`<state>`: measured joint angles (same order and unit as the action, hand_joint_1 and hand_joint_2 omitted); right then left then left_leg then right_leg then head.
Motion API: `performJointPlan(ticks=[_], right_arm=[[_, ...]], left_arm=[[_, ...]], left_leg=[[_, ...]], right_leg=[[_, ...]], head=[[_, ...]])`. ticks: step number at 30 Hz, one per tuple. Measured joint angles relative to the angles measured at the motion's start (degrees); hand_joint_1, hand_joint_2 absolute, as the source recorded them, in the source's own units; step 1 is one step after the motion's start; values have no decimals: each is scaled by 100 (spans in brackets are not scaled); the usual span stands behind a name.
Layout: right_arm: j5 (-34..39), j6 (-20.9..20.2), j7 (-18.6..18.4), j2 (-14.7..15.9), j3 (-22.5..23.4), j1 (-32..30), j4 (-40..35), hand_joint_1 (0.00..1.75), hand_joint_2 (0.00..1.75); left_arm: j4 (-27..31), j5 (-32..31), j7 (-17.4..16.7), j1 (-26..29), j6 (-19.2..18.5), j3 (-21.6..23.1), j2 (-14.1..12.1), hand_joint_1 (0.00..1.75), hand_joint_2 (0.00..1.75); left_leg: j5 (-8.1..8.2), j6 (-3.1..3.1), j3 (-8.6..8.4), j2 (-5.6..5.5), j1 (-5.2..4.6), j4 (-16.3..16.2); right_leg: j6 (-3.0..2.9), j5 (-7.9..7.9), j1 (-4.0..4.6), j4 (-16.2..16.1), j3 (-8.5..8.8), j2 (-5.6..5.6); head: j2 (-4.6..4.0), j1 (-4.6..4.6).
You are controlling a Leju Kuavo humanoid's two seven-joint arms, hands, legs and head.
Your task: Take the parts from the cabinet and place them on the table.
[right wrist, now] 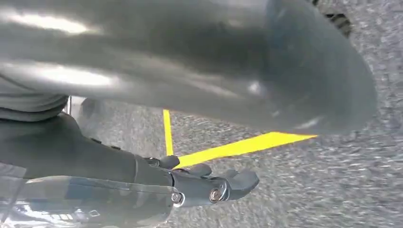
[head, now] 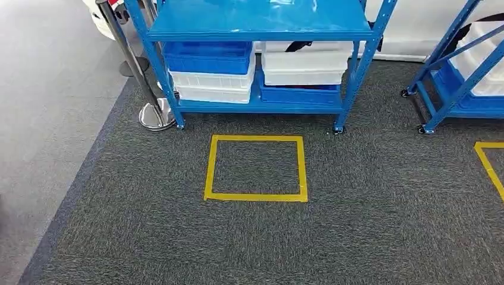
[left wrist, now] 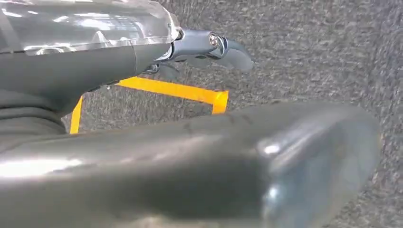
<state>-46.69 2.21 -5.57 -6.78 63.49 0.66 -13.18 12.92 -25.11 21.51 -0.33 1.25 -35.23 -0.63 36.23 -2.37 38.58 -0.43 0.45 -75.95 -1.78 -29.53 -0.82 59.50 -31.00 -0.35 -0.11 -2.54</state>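
Carpet (head: 356,225) runs underfoot, the blue cabinet (head: 255,24) well ahead of both hanging hands, its stacked bins (head: 211,77) presumably holding the parts. Yellow taped square (head: 255,169) likely marks a standing spot. Left hand (left wrist: 209,50) and right hand (right wrist: 209,185) hold nothing, fingers loosely extended.

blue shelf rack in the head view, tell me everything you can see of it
The blue shelf rack is painted metal by the look of it, with perforated uprights and a glossy flat shelf on top. It stands upright on the dark grey carpet, just beyond the yellow tape square. Its low shelf carries stacked plastic bins: a blue bin over white bins on the left, white ones over a blue one on the right. A chrome stanchion post stands beside its left front leg.
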Motion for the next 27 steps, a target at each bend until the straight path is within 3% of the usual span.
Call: performJointPlan(ticks=[1, 2, 4, 5, 6, 7, 9, 11, 13, 15, 16, 17, 20, 21, 22, 23, 25, 26, 27], right_arm=[[-2, -11, 0, 0, 0, 0, 0, 0, 0], [-4, -15, 2, 0, 2, 0, 0, 0, 0], [-7, -17, 7, -2, 2, 3, 0, 0, 0], [-7, -26, 11, -13, 4, -22, 4, 0, 0], [-7, -31, 24, -26, 9, 14, 11, 0, 0], [-9, -28, 35, -24, 11, 15, 9, 0, 0], [-9, -31, 44, -24, 17, 11, 9, 0, 0], [-11, -31, 65, -18, 22, 21, 9, 0, 0], [-26, -81, 103, -18, 26, 39, 11, 0, 0], [-53, -214, 164, 13, 26, 32, 11, 0, 0], [-59, -265, 182, 35, 26, 13, 11, 0, 0], [-63, -310, 208, 63, 26, -5, 11, 0, 0], [-76, -376, 225, 120, 28, -58, 2, 0, 0], [-83, -396, 238, 120, 35, -75, 2, 0, 0], [-87, -418, 254, 122, 35, -60, 2, 0, 175], [-90, -424, 271, 125, 35, -58, 0, 0, 175], [-92, -422, 273, 125, 37, -67, 0, 0, 175], [-94, -422, 277, 125, 37, -59, 0, 0, 175], [-94, -422, 278, 125, 37, -64, 0, 0, 175]], left_arm=[[0, 0, -4, 12, 0, 0, 0, 0, 0], [0, 0, -13, 24, 0, -2, 0, 0, 0], [0, -4, -17, 23, 2, -6, 0, 0, 0], [0, -4, -20, 30, 4, -18, -15, 0, 0], [0, -7, -26, 20, 7, -26, -18, 0, 0], [0, -7, -26, 2, 7, -26, -20, 0, 0], [0, -9, -28, 10, 9, -31, -31, 0, 0], [2, -17, -28, 25, 9, -31, -31, 0, 0], [2, -26, -28, 12, 2, -33, -31, 0, 0], [2, -59, -22, 12, 2, -35, -24, 0, 0], [2, -61, -15, 18, 4, -35, -20, 0, 0], [2, -63, -11, 36, 4, -35, -11, 0, 0], [2, -70, 4, 57, 4, -39, 9, 0, 0], [2, -72, 7, 38, 2, -54, 9, 0, 0], [2, -77, 20, 24, 2, -70, 9, 0, 0], [9, -79, 20, 4, 0, -92, 9, 0, 0], [20, -79, 31, -16, -4, -122, 9, 0, 0], [24, -81, 31, -20, -7, -127, 7, 0, 0], [24, -85, 35, -23, -9, -127, 22, 0, 0]], left_leg=[[-139, 13, 90, 0, 0, -13], [-445, 44, 45, 0, -2, 265], [-1145, 157, -269, 12, -41, 1239], [-1197, 228, -376, 44, -79, 1479], [-1154, 278, -381, 69, -126, 1548], [-1064, 303, -448, 73, -142, 1652], [-1039, 365, -495, 50, -147, 1756], [-1037, 408, -799, 7, -87, 1957], [-997, 455, -877, -1, -81, 1994], [-918, 458, -936, -8, -81, 1993], [-869, 450, -994, -20, -79, 1990], [-822, 431, -1060, -33, -71, 1989], [-617, 335, -1280, -52, -43, 1980], [-554, 292, -1361, -54, -57, 1913], [-524, 252, -1291, -56, -59, 1923], [-483, 215, -1312, -53, -63, 1926], [-499, 184, -1374, -58, -63, 1871], [-489, 166, -1315, -44, -44, 1748], [-490, 122, -1122, -19, -38, 1344]], right_leg=[[3, -44, 5, 0, 60, 1], [7, -101, 12, -1, 142, 2], [21, -212, 27, -9, 307, -8], [29, -258, 13, -29, 341, -18], [80, -287, 40, -17, 345, -19], [121, -291, 7, -39, 332, -15], [203, -186, 5, -22, 423, -49], [233, -245, 2, 191, 437, -21], [266, -542, 3, 872, -31, 25], [318, -835, -8, 1510, -554, 27], [343, -811, -16, 1607, -721, 26], [357, -625, -31, 1469, -752, 26], [393, 439, -65, 202, -404, 27], [348, 356, -48, 93, -425, 29], [243, 268, -16, 106, -422, 24], [201, 369, -29, 97, -413, 34], [120, 303, -24, 76, -346, 34], [94, 288, -50, 28, -281, 24], [50, 253, -49, -9, -196, 22]], head=[[0, 2], [0, 2], [0, 4], [0, 13], [0, 31], [0, 26], [0, 32], [-2, 50], [0, 72], [0, 70], [-2, 77], [-2, 79], [-2, 81], [-2, 81], [0, 92], [-2, 90], [-2, 94], [0, 94], [-2, 66]])
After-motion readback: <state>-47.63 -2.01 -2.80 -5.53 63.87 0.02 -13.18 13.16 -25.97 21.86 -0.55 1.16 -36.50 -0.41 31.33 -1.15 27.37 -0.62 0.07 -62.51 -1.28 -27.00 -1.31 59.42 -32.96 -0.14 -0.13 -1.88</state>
